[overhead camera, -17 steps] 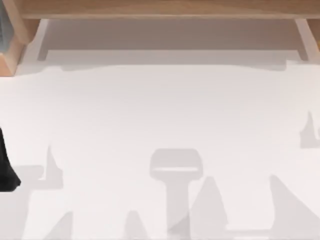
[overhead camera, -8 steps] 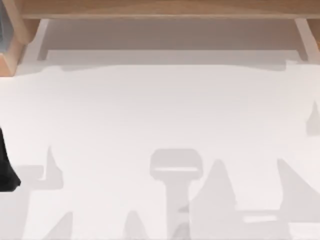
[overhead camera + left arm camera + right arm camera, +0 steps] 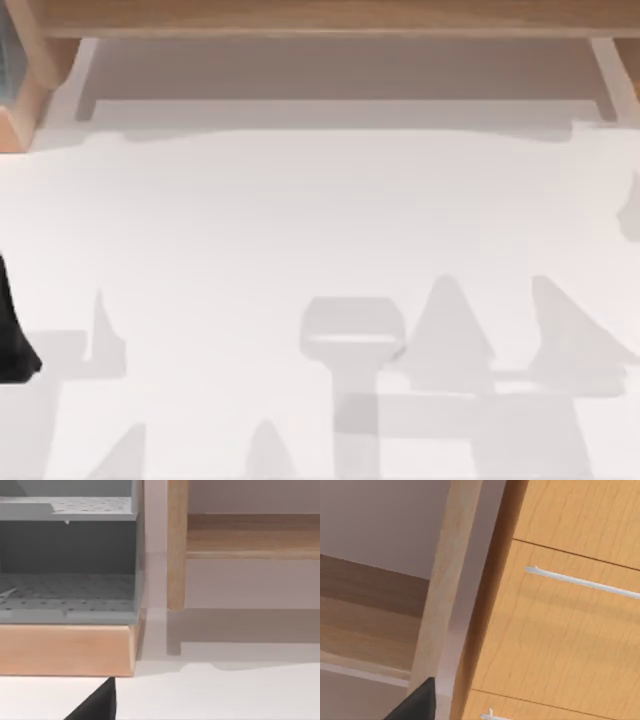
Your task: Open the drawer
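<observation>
the right wrist view faces a wooden drawer front (image 3: pixel 560 630) with a thin white handle (image 3: pixel 580 581) across it, beside a pale upright post (image 3: pixel 445 585). the drawer sits flush, unopened. whether the right gripper is wide or narrow, cannot tell. the left arm (image 3: pixel 12 340) sits at the white tabletop's (image 3: pixel 300 220) left edge; its gripper's state, cannot tell either.

Partly seen items: cut off at picture edges

Left arm (image 3: pixel 12 340) is showing as a dark sliver at the top view's left edge; drawer (image 3: pixel 560 630) front and its handle (image 3: pixel 580 581) are running off the right wrist picture; grey rack (image 3: pixel 67 555) is being cropped in the left wrist view.
</observation>
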Controlling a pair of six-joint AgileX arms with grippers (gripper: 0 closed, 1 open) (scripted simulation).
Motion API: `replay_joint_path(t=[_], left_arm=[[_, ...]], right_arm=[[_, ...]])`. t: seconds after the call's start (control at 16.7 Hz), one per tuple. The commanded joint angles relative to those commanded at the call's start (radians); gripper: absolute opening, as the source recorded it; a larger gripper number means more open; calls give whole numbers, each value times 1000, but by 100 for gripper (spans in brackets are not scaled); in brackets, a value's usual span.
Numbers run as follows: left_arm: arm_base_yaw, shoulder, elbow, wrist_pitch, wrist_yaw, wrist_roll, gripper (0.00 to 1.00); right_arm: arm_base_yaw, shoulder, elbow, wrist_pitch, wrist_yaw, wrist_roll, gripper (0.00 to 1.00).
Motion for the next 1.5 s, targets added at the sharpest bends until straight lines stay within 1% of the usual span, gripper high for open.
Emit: replay_joint_path(t=[0.18,0.54,0.66,0.78,0.9,1.02,1.38,1.5], left_arm=[[0,0,0,0,0,0,100],[0,0,0,0,0,0,100],[0,0,0,0,0,0,100],[0,0,0,0,0,0,100],[0,0,0,0,0,0,100],[0,0,0,0,0,0,100],[0,0,0,0,0,0,100],[0,0,0,0,0,0,100]], right_arm=[[-28,241,126,106,-22,-255,100],[-79,768,396,322,-59,-908,100],[-91,912,474,382,-67,-1079,100],[-100,1023,538,431,-73,-1207,100],[-106,1098,585,465,-77,-1294,100],[-109,1136,611,484,-78,-1338,100],[-104,1140,613,482,-77,-1343,100],[-101,1152,642,468,-70,-1344,100]])
